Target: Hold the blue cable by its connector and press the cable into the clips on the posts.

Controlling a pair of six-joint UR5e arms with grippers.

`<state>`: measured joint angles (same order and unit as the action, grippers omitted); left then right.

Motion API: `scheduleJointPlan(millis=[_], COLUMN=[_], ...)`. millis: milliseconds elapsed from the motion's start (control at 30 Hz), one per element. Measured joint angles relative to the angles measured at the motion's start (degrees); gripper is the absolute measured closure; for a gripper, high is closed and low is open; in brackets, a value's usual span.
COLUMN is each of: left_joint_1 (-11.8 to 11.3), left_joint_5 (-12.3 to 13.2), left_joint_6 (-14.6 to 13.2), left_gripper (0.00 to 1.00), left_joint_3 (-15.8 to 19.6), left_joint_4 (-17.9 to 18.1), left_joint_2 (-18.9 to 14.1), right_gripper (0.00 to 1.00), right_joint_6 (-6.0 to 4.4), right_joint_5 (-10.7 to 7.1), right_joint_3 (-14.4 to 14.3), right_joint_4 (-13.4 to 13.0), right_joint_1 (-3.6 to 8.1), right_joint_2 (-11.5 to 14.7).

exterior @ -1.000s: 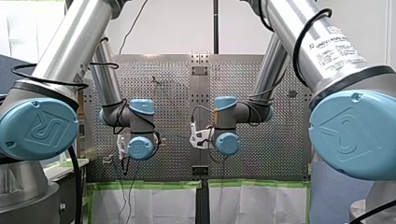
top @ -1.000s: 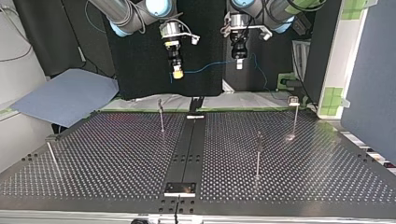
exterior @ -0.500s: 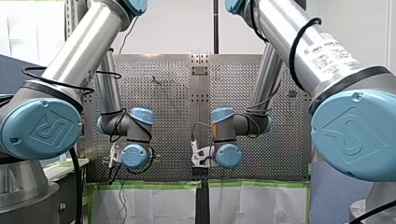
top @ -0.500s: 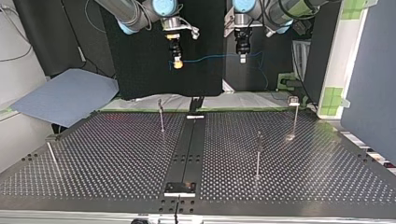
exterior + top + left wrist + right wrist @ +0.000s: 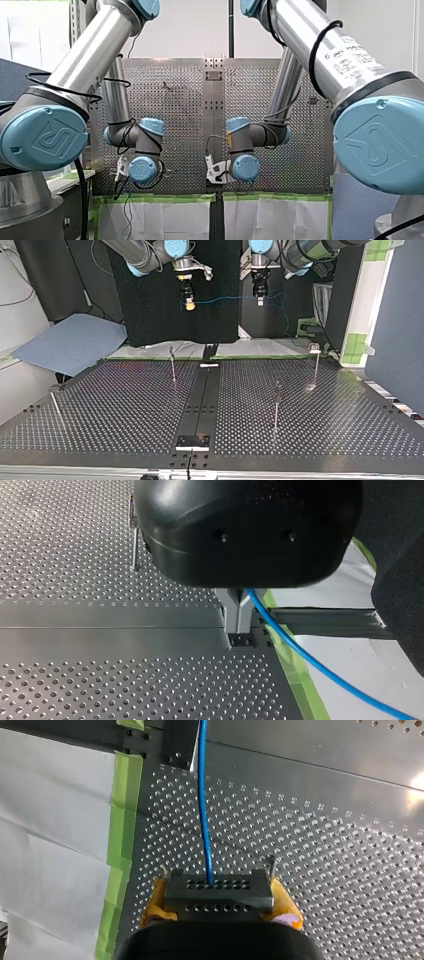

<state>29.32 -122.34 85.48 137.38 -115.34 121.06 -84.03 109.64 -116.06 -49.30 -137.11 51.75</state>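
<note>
While the front view gives me only the wrists of my left arm point(image 5: 142, 169) and my right arm point(image 5: 240, 167), one on either side of the centre rail point(image 5: 214, 100), the fingers are hidden there; I cannot read a grip from it.

In the top view the blue cable point(image 5: 225, 298) hangs in the air, nearly level between my right gripper point(image 5: 189, 305) and my left gripper point(image 5: 259, 302), well beyond the centre rail's far end and above it; past my left gripper the slack loops down; the posts point(image 5: 276, 402) stand on the perforated table point(image 5: 125, 410) on both sides of the rail, none carrying cable yet; their clips are too small to read.

In the left wrist view the metal fingers point(image 5: 231, 616) are pinched together on the cable, which runs out sideways over the green tape point(image 5: 287, 650); the rail lies just below.

In the right wrist view the jaws are closed between the yellow pads point(image 5: 156, 901); the cable comes out from between them and runs straight ahead toward the rail; I cannot make out the connector.

I judge the cable light, thin and limp; it will sag unless both grips keep it taut; the rigid connector is the safe hold, and the slender posts look easy to bend under a hard press.
</note>
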Motion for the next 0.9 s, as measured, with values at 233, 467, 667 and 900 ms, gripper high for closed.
scheduleJointPlan(millis=[233, 467, 667, 900], left_joint_1=[0.0, -0.5, -1.2, -2.1], left_joint_5=[-1.8, -2.5, -2.6, -2.7], left_joint_6=[0.5, 1.9, 1.4, 1.7], left_gripper=[1.0, 1.0, 1.0, 1.0], left_joint_3=[0.0, -0.3, -2.8, -6.1], left_joint_4=[-3.1, -6.7, -9.8, -13.2], left_joint_2=[-3.0, -6.6, -9.7, -13.1], right_gripper=[1.0, 1.0, 1.0, 1.0], right_joint_6=[-1.53, -4.07, -4.86, -5.17], right_joint_5=[1.28, -0.68, -3.81, -7.25], right_joint_3=[1.0, 1.5, 3.3, 5.8], right_joint_4=[1.3, 0.6, 2.6, 4.6], right_joint_1=[0.47, 1.14, 1.39, 1.54], right_joint_2=[2.8, 6.3, 9.5, 13.6])
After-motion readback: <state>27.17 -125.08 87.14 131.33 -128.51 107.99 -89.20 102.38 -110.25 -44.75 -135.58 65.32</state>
